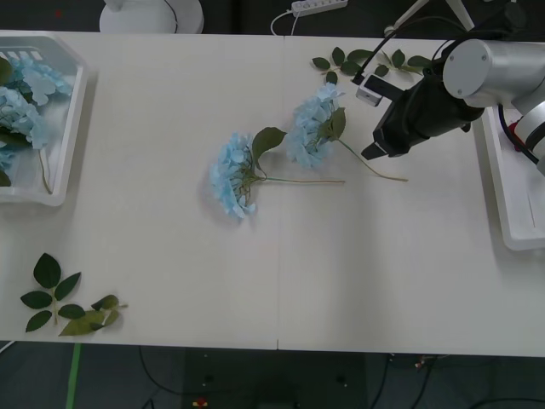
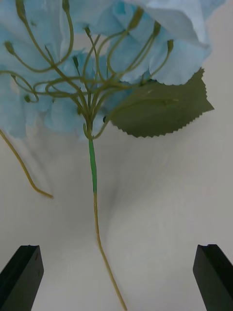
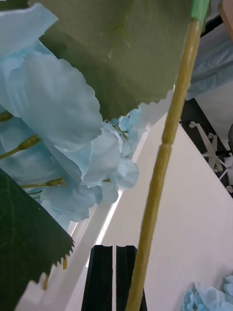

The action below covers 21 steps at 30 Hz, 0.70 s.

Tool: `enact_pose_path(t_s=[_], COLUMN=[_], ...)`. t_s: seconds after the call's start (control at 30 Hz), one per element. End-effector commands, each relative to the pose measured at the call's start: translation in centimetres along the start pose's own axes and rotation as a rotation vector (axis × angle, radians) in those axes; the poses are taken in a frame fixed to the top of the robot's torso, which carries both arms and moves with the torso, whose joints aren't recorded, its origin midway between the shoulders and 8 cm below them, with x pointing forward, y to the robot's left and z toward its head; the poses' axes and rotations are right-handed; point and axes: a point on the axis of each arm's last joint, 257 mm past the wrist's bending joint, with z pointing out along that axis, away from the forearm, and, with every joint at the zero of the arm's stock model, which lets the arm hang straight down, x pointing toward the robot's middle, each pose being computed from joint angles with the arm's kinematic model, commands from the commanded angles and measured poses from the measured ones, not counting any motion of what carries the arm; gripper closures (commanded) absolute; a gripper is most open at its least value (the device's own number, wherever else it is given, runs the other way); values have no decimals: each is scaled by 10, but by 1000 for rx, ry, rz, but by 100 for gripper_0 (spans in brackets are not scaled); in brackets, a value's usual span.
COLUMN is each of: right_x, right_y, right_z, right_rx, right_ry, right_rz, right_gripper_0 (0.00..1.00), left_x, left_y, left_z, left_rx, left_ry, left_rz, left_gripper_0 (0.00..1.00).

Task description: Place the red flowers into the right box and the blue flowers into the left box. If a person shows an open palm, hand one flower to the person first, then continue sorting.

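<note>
The right gripper (image 1: 375, 152), black and blocky at the end of a silver-white arm, hangs over the table (image 1: 170, 239) at about two o'clock from its centre, its fingers (image 2: 22, 274) spread wide and released. Between them in the right wrist view runs a thin olive stem (image 2: 94, 194) with a band of green tape, rising to a papery, pale blue flower head (image 2: 145, 39) and a saw-edged green leaf (image 2: 160, 109).

On the matte white tabletop two blue flowers lie near the middle: one fluffy cluster (image 1: 232, 175) at about nine o'clock of the other (image 1: 311, 128), their wiry stems trailing toward three o'clock, the second stem's tip just beside the right gripper.

The left gripper (image 3: 115, 277) has its flat black fingers clenched together, with a ribbed yellow-green stem (image 3: 160, 180) passing across them; whether the stem is pinched I cannot tell. Blue petals and dark leaves crowd around it.

The left box (image 1: 72, 119), white slotted plastic with rounded corners, sits at nine o'clock and holds several blue clusters (image 1: 21, 106). The right box (image 1: 511, 213) sits at three o'clock; its contents are hidden by the arm. Loose leaf sprigs lie at seven o'clock (image 1: 64, 307) and one o'clock (image 1: 362, 61).
</note>
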Motion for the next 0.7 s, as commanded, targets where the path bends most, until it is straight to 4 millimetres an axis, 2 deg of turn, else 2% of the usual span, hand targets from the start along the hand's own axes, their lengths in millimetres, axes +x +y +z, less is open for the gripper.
enact_pose_path(t_s=[0.03,0.17,0.23,0.27,0.47,0.5,0.53,0.57,0.7], right_x=[-29,-26,-24,-23,-22,-22,-25,-28,-32], right_y=[7,7,8,8,14,15,16,17,21], right_z=[13,28,35,40,60,62,66,69,76], right_rx=[26,51,54,59,85,91,102,110,117], right_ry=[-54,-45,-49,-49,-56,-57,-64,-72,-87], right_rz=[-23,-16,-5,5,2,-3,-11,-16,-5], right_gripper_0=[9,9,8,9,9,9,9,9,9], left_x=[-28,-26,-26,-26,-18,-16,-13,-9,14], left_y=[2,5,4,4,-5,-7,-12,-17,-31], left_z=[-23,-23,-24,-26,-32,-33,-37,-40,-52], left_rx=[-30,-33,-25,-12,34,40,55,68,102], left_ry=[-30,-29,-30,-35,-27,-23,-17,-13,24], left_rz=[47,53,45,24,13,14,18,26,70], left_gripper_0=[100,95,77,56,23,20,3,0,0])
